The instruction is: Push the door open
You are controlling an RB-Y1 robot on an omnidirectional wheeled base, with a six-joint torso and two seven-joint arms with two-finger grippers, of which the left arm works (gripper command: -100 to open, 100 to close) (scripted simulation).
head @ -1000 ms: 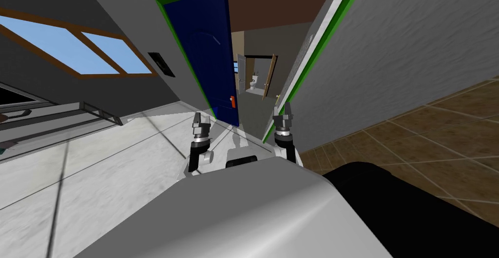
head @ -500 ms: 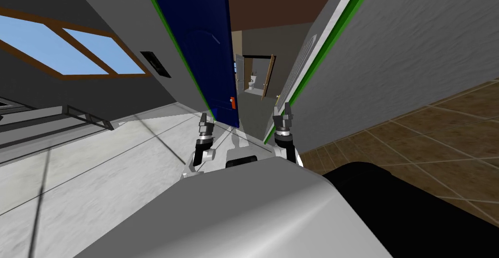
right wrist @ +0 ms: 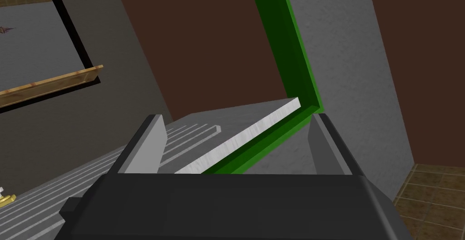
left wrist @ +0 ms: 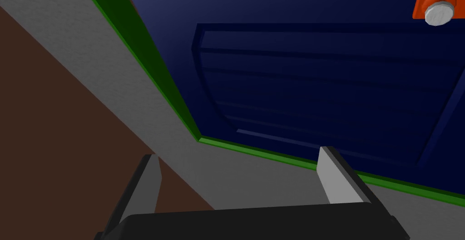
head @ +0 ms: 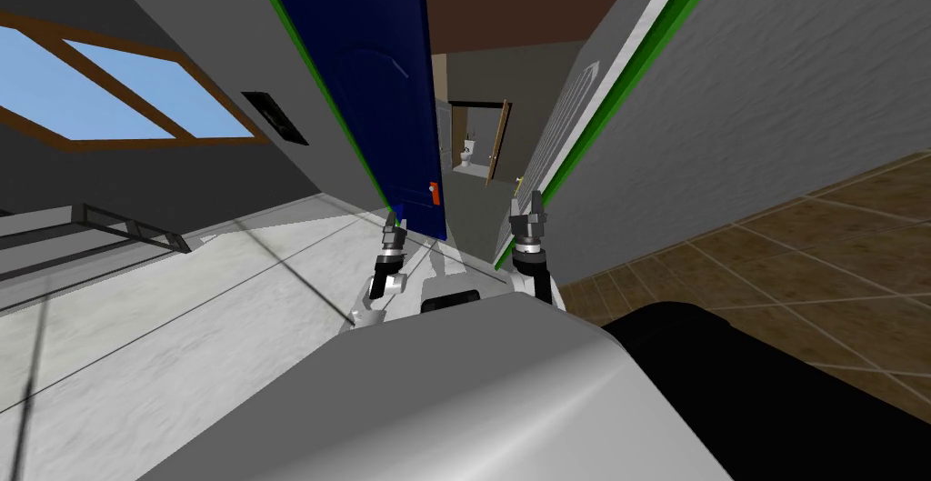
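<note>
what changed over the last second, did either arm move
The left gripper has swung inward toward the bottom edge of the dark blue panelled door, fingers open, holding nothing. My head view moved forward too, so the brown-framed window slid left; I cannot separate any swing of the door from that. The right gripper stayed by the green door frame, open.

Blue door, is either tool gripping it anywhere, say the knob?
Nothing is held. The left tool, open, faces the blue door at its panel, apart from the grey knob; the right tool, open, faces the green frame.
</note>
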